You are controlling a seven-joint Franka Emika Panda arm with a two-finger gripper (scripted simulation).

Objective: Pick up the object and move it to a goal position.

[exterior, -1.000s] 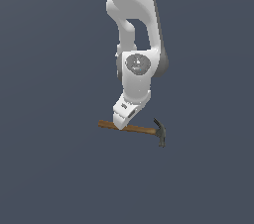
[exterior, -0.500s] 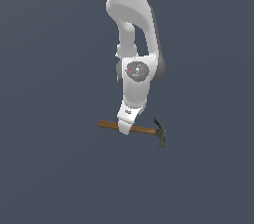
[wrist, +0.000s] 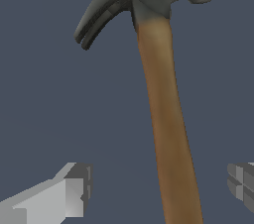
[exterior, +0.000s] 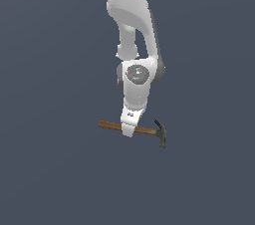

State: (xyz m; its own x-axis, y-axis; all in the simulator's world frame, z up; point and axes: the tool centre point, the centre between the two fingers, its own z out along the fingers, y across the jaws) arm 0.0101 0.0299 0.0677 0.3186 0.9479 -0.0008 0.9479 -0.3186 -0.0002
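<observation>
the hammer (exterior: 133, 129) is lying flat on the grey counter (exterior: 50, 169), long axis nearly level across the exterior view, head pointing to that view's right, claw curving upward. the gripper (exterior: 128, 132) is straddling mid-handle, fingers (wrist: 69, 193) spread wide and seemingly not touching it. compared with a second ago, the arm has been lowering; the hammer has not moved
</observation>
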